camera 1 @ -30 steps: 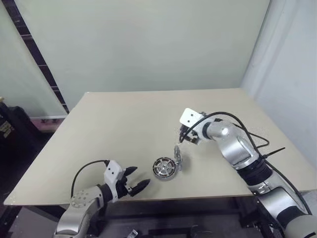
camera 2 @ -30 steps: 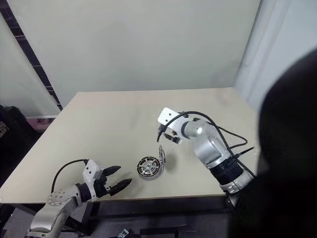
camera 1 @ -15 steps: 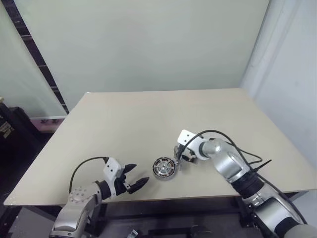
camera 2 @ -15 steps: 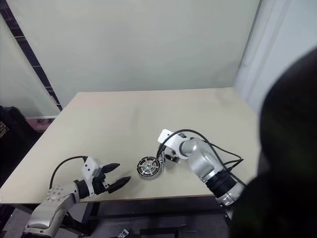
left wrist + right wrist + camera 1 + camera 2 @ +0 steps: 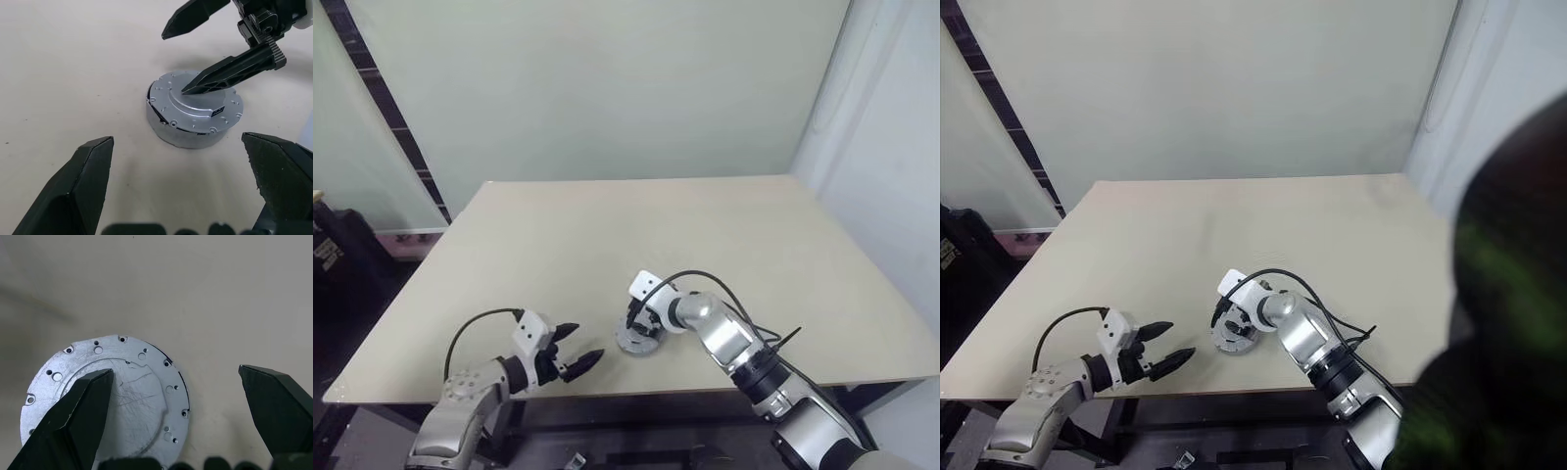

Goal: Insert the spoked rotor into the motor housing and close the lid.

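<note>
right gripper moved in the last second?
Yes. The right gripper came down and toward the robot's left, from the far right side of the motor housing to just above its lid, jaws open.

My table [image 5: 558,245] is a plain pale beige, unpatterned. On it the lid [image 5: 195,115] is matte silver-grey, its flat face dotted with small dark holes around the rim, one small black patch at about four o'clock on the raised centre, and fine scratches across the middle. A thin dark seam shows beneath its edge. My fingers [image 5: 80,188] are matte black on both claws, and one finger [image 5: 234,68] of my right claw has a ribbed black back. My arms are silver with white wrist blocks and black cables.
</note>
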`<state>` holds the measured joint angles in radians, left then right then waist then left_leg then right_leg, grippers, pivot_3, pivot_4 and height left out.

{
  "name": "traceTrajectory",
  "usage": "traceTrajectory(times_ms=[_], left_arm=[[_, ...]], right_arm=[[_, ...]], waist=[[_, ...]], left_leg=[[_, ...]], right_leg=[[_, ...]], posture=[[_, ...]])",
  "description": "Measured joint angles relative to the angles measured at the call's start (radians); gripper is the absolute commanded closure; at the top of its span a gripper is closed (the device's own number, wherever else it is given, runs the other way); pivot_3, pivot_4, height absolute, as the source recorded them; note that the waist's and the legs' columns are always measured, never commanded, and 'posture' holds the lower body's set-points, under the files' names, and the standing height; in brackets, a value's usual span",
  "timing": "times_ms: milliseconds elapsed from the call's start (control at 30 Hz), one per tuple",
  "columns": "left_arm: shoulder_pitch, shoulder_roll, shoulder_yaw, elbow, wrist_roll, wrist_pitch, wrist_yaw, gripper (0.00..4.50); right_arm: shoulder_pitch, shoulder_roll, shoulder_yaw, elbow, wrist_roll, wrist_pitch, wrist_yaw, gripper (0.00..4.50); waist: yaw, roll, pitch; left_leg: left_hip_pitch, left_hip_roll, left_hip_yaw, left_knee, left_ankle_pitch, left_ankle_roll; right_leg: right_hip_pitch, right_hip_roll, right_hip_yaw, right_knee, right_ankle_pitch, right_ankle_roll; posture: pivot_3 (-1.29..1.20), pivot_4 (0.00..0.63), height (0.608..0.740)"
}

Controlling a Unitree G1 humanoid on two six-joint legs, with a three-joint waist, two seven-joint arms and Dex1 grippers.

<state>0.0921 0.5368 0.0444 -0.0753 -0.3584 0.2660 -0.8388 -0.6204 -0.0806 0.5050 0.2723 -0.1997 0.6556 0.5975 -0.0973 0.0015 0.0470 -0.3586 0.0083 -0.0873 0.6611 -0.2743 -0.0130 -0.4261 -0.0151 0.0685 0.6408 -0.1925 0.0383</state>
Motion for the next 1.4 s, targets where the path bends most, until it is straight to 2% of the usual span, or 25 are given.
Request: traceTrajectory(times_ms=[100, 200, 400, 567, 800, 1400], left_arm=[[0.005, 0.001, 0.01, -0.003, 0.0, 0.0, 0.0, 0.0], [0.006, 0.0, 0.011, -0.003, -0.002, 0.0, 0.0, 0.57], [0.007, 0.0, 0.011, -0.006, -0.008, 0.0, 0.0, 2.62], [0.006, 0.0, 0.011, -0.006, -0.009, 0.0, -0.003, 4.46], [0.004, 0.006, 0.011, -0.006, -0.01, 0.002, -0.015, 4.49], [0.018, 0.046, 0.016, -0.024, -0.012, 0.017, -0.028, 4.49]], right_arm=[[0.001, -0.006, -0.049, 0.0, 0.058, -0.021, 0.04, 0.02], [0.001, -0.023, -0.088, 0.0, 0.109, -0.051, 0.084, 0.0], [-0.001, -0.073, -0.178, 0.025, 0.241, -0.118, 0.235, 0.0], [-0.009, -0.125, -0.188, 0.095, 0.268, -0.185, 0.328, 0.0], [-0.029, -0.124, -0.169, 0.197, 0.265, -0.283, 0.389, 0.0], [-0.047, -0.051, -0.13, 0.418, 0.184, -0.445, 0.395, 0.0]], waist=[[0.0, 0.0, 0.0], [0.0, 0.0, 0.0], [0.0, 0.0, 0.0], [0.0, 0.0, 0.0], [-0.002, 0.0, 0.0], [-0.001, 0.0, 0.0]], left_leg=[[0.0, 0.0, 0.0, 0.0, 0.0, 0.0], [0.0, 0.0, 0.0, 0.0, 0.0, 0.0], [0.0, 0.0, 0.0, 0.0, 0.0, 0.0], [0.0, 0.0, 0.0, 0.0, 0.0, 0.0], [0.001, 0.0, 0.0, 0.0, 0.0, 0.0], [0.001, 0.0, 0.001, 0.0, 0.0, 0.0]], right_leg=[[0.0, 0.0, 0.0, 0.0, 0.0, 0.0], [0.0, 0.0, 0.0, 0.0, 0.0, 0.0], [0.001, 0.0, 0.0, 0.0, 0.0, 0.0], [0.001, 0.0, 0.0, 0.0, 0.0, 0.0], [0.001, 0.0, 0.0, 0.0, 0.0, 0.0], [0.001, 0.0, 0.001, 0.001, 0.0, 0.001]], posture=[[0.0, 0.0, 0.74], [0.0, 0.0, 0.74], [0.0, 0.0, 0.74], [0.0, 0.0, 0.74], [0.0, 0.0, 0.74], [0.0, 0.0, 0.74]])
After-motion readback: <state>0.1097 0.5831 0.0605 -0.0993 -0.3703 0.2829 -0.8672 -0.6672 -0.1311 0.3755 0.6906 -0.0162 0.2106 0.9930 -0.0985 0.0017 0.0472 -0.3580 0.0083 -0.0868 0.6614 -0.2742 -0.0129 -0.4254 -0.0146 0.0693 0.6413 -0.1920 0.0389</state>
